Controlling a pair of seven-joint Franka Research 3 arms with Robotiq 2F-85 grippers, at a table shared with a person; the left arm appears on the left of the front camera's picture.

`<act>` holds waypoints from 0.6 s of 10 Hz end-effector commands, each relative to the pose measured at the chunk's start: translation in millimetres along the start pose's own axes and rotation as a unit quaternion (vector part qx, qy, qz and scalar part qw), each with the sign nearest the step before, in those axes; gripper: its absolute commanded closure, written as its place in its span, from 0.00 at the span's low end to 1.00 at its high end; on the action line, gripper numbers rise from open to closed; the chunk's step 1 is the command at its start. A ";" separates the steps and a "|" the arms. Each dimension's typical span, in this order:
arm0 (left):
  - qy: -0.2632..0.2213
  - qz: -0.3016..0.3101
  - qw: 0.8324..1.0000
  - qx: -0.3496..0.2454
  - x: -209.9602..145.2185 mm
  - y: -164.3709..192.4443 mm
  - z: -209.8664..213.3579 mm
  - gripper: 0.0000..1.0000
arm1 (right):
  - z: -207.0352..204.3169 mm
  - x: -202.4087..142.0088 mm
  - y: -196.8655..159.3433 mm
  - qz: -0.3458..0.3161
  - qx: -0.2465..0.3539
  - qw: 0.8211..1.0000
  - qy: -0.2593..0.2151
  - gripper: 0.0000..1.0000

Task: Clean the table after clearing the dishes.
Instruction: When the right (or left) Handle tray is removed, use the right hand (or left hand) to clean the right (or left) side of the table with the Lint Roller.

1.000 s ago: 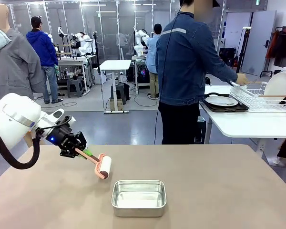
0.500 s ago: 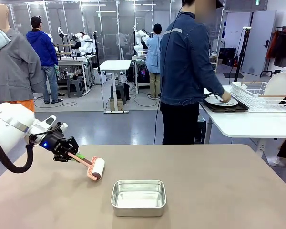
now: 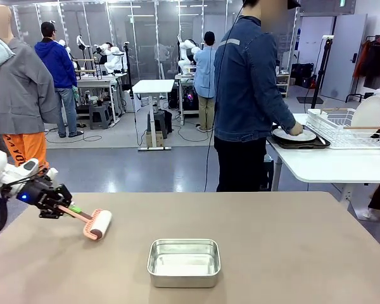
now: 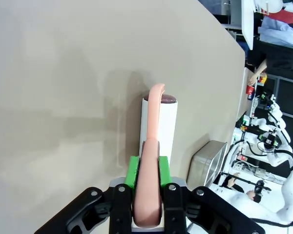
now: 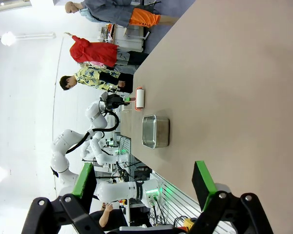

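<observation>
Left gripper [image 3: 63,209] clamps the roller's [image 3: 98,223] pink handle, which looks light and rigid, best held mid-handle; drum hangs low over the counter [image 3: 272,253]. Right gripper [image 5: 144,178] gapes wide, empty.

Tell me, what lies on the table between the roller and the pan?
Nothing: the front view shows bare table between roller and pan.

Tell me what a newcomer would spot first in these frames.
The left end effector is shut on the pink handle of a white lint roller, at the left side of the tan table. A shiny steel pan sits mid-table, toward the robot's side. Beyond the far edge, a person in a denim jacket faces a white side table, hand on a plate in a dark tray.
</observation>
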State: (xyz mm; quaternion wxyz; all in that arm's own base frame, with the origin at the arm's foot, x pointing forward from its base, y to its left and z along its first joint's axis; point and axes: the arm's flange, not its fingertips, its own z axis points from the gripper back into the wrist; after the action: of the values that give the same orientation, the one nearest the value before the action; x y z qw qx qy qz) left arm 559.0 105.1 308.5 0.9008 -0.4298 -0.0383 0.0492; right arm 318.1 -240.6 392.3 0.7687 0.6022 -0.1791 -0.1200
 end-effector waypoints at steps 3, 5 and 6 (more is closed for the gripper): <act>-0.051 0.040 0.989 0.133 19.0 64.9 46.0 0.80 | 0.8 -1.0 3.2 0.004 -0.003 1.000 0.002 0.00; -0.073 0.059 0.976 0.198 16.5 63.5 63.3 0.80 | 0.8 -1.0 3.2 0.004 -0.003 1.000 0.002 0.00; -0.086 0.061 0.969 0.222 14.4 57.9 72.1 0.80 | 0.8 -1.0 3.2 0.004 -0.003 1.000 0.002 0.00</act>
State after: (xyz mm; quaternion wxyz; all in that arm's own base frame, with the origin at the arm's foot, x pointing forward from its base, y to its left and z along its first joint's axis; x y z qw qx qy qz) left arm 555.7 190.8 340.8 0.9317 -0.3433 -0.0596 0.1027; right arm 318.1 -240.6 392.2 0.7687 0.6022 -0.1791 -0.1200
